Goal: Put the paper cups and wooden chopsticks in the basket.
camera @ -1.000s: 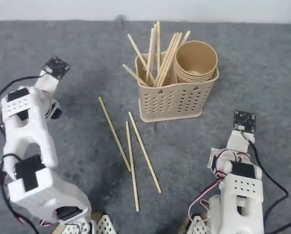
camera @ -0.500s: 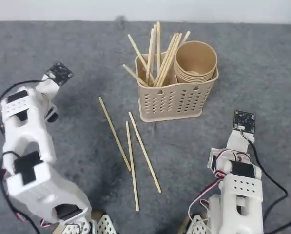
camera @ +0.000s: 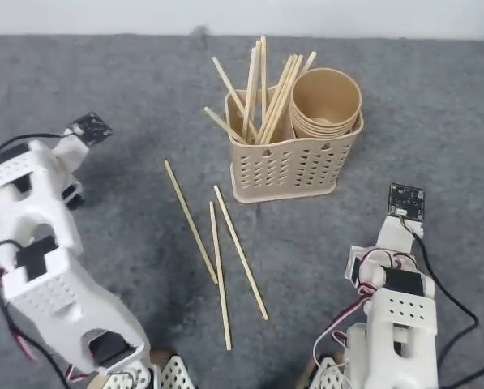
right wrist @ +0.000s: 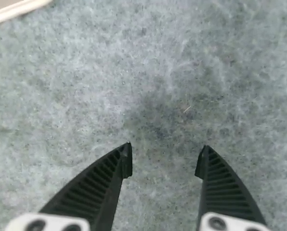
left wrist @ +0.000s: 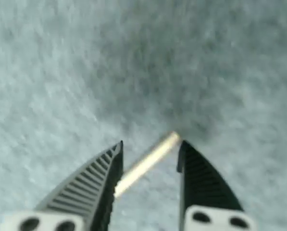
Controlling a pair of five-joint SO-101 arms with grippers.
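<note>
Nothing readable here, honestly — no labels, numbers or signs on the basket (camera: 286, 170) or the paper cups (camera: 327, 97). The little circuit boards (camera: 406, 201) on the arms — any markings are too small to make out.

Item 1: table (camera: 436, 105), covered edge to edge in grey felt carpet as far as I can see.

Item 2: basket (camera: 290, 166), beige, perforated, standing upright at 12 o'clock from the table's middle.

Item 3: three loose sticks lying flat at 7 o'clock from the basket: first chopstick (camera: 190, 221), second chopstick (camera: 220, 275) and third chopstick (camera: 240, 252), close together, all running roughly 11 to 5 o'clock.

Item 4: fourth chopstick (left wrist: 148, 161), blurred, on the carpet in my left wrist view.
</note>
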